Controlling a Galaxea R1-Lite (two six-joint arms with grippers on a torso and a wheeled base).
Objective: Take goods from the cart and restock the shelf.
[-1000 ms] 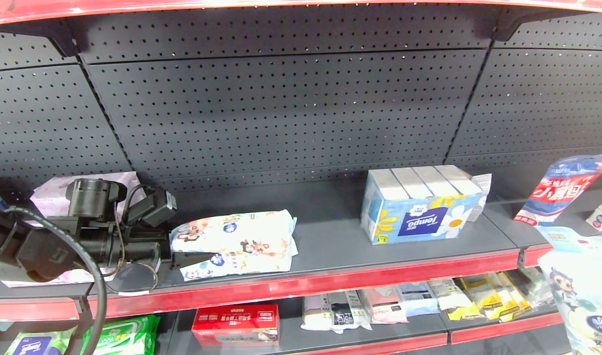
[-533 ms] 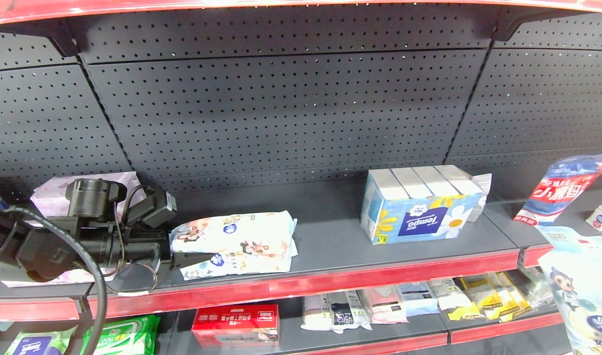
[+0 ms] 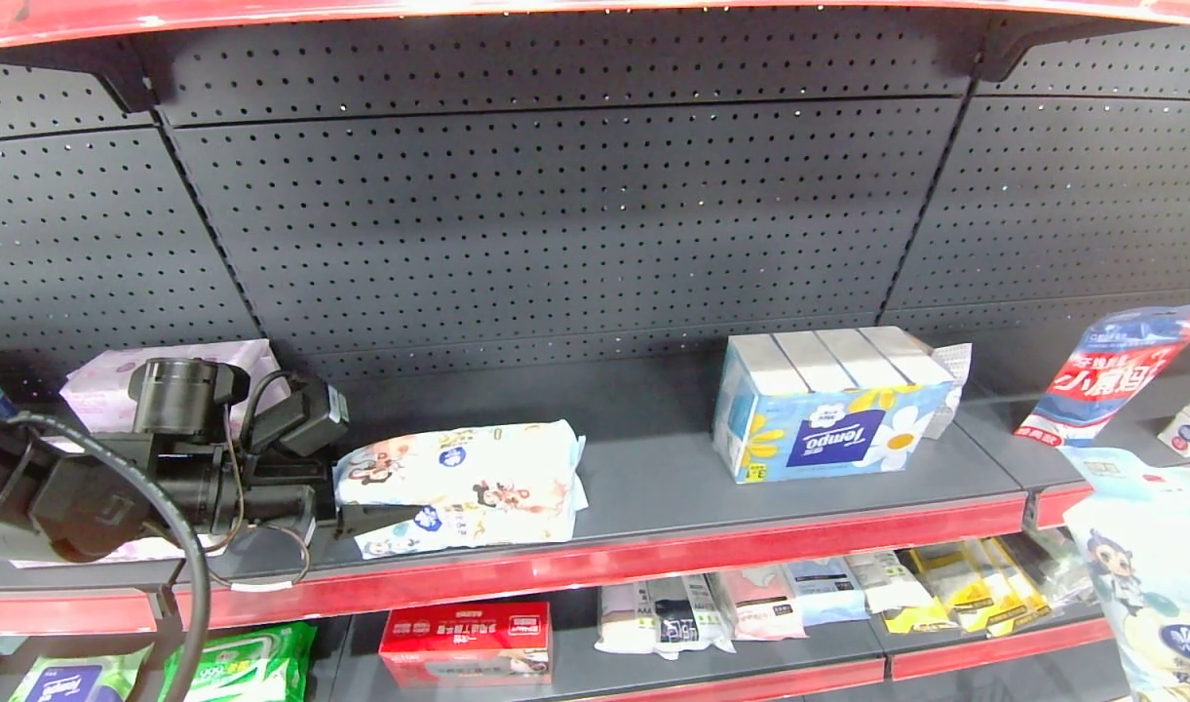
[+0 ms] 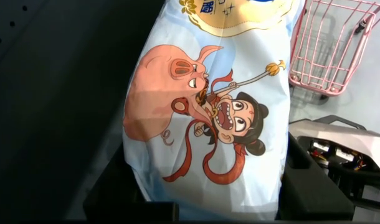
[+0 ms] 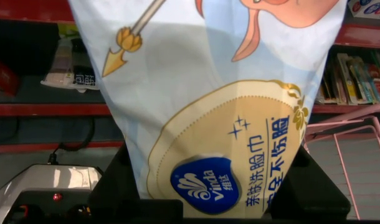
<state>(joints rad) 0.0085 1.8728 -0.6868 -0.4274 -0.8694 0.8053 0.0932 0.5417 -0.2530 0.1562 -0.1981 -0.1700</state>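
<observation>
Shelf (image 3: 653, 478): grey deck, red front edge, perforated back panel (image 3: 556, 224). Tissue box bundle (image 3: 833, 405) stands right of centre, and a pink pack (image 3: 97, 390) sits far left against the panel. Pink cart (image 4: 330, 50) stands on the floor. Left gripper (image 3: 359, 499) is clamped on the left end of a cartoon pack (image 3: 468, 483), which lies flat on the deck near the front edge. Right gripper (image 5: 215, 190) grips a second cartoon pack (image 5: 215, 93), held off the shelf at near right.
</observation>
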